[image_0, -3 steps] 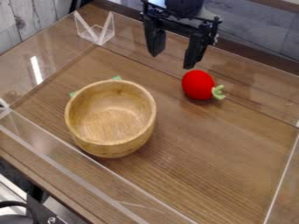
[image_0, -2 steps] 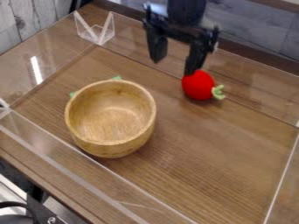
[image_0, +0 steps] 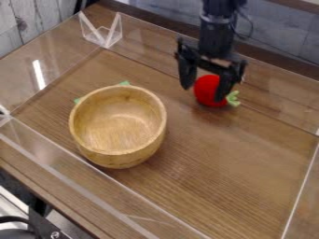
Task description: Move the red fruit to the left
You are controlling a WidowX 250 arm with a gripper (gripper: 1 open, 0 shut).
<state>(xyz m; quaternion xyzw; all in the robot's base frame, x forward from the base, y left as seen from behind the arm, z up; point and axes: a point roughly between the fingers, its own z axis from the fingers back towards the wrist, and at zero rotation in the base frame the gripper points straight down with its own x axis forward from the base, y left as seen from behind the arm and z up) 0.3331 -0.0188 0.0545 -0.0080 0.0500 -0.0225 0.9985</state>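
Note:
The red fruit (image_0: pixel 210 91) is a small matte red ball with a green leafy stem at its right, lying on the wooden table right of centre. My gripper (image_0: pixel 208 85) points straight down over it, open, one dark finger on each side of the fruit. The fingers straddle the fruit without visibly squeezing it. The fruit's upper part is partly hidden behind the fingers.
A wooden bowl (image_0: pixel 118 126) sits left of centre with a green block (image_0: pixel 122 84) peeking out behind its rim. A clear plastic wall (image_0: pixel 37 140) fences the work area, with a clear bracket (image_0: pixel 100 31) at the back left.
The gripper has moved right and come down from above the back of the table until its open fingers stand around the red fruit. The fruit and bowl have not moved.

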